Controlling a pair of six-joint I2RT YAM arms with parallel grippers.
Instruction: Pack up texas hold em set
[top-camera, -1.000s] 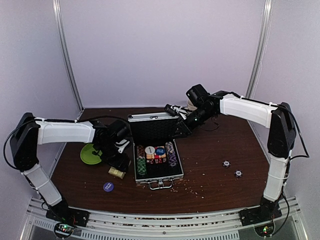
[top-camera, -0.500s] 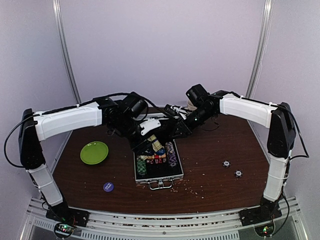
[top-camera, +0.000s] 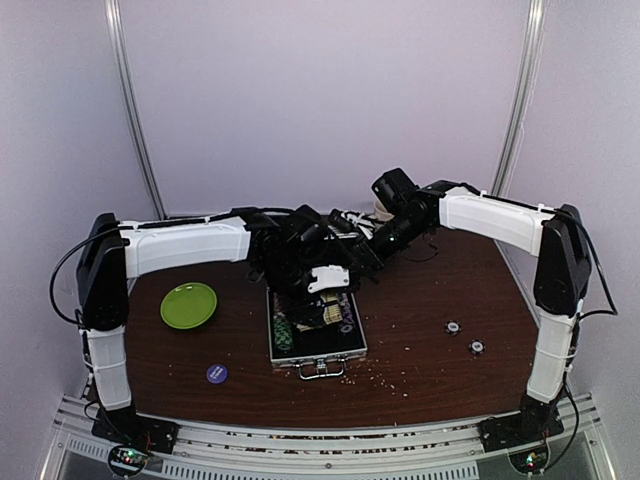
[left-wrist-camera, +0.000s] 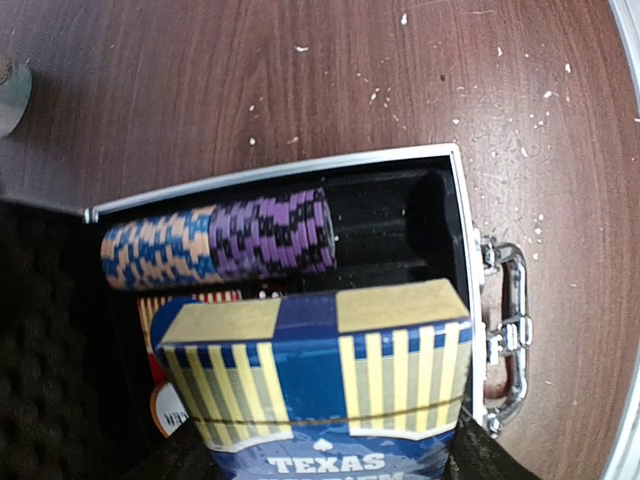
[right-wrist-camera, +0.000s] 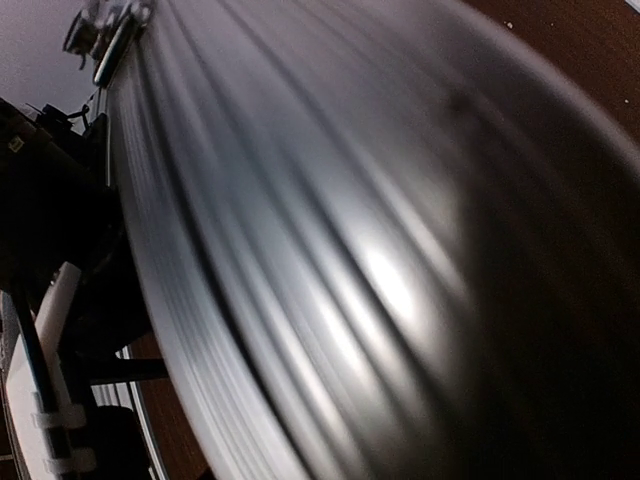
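Deck from case: we are hanging the deck (left-wrist-camera: 315, 380) right over the open case (left-wrist-camera: 455, 230), above its middle bay. It is looking clear of the lining, though we are only judging that.
Deck axis: the deck's broad face is running along the chips (left-wrist-camera: 220, 240), the same line that goes from the case's hinge side to its handle (left-wrist-camera: 505, 330). One end is pointing down into the case.
Free room: a bare black groove is showing past the chips toward the handle side of the case, and more lining between the chips and the deck.
Nearer arm: the left arm is reaching over the case, while the right is working at its hinge side.
Left gripper (left-wrist-camera: 330, 450): we are pinching the deck by its two narrow sides, jaws spread to the box's width.
Right gripper (top-camera: 365, 250): it is sitting against the lid (right-wrist-camera: 330, 250) on the case's hinge side. Its own camera is giving only blurred silver, so we cannot tell whether it is clamping.
Coming move: we are judging a straight lowering, keeping the deck parallel to the chips.
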